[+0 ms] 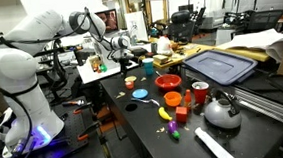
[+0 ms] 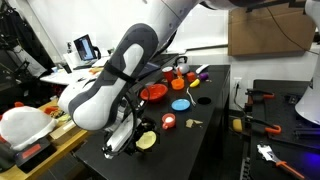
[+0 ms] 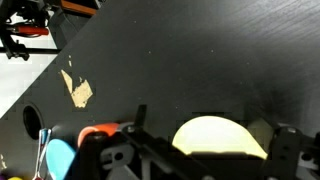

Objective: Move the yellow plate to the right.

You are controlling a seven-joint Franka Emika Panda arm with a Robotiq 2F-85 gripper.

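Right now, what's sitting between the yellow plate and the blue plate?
A small red object sits between the yellow plate and the blue plate. It shows best in an exterior view.

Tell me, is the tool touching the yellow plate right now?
Cannot tell. In the wrist view the yellow plate sits between the fingers of the tool, but no contact or gap shows plainly; in both exterior views the spot is too small.

Matte black bench [image 1: 135, 130]. Beyond its far edge: a white desk [image 1: 99, 76], a lit monitor [image 2: 86, 46] and a cardboard box [image 2: 270, 30].
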